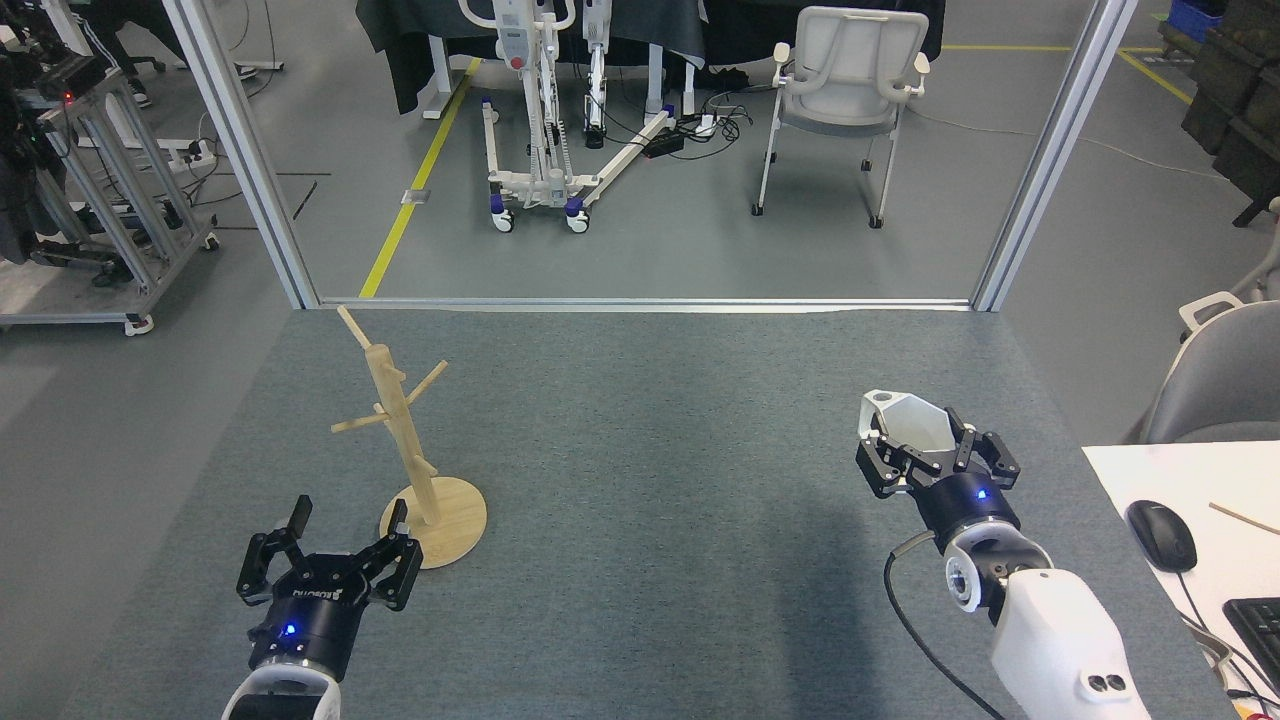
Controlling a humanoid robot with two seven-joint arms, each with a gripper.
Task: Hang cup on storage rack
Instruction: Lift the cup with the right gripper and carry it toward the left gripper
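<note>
White cup (915, 424) in right tool (934, 452)

Cup (915, 425): white, matt, smooth facets. Storage rack (408, 450): pale bare wood, unvarnished look. Desk (640, 450) covering: grey-green cloth, felt-like, rough nap. Fingers (298, 517) of left gripper (345, 528): black, matt, plastic-looking. Right gripper (920, 450): same black finish; arm shell glossy white.
</note>
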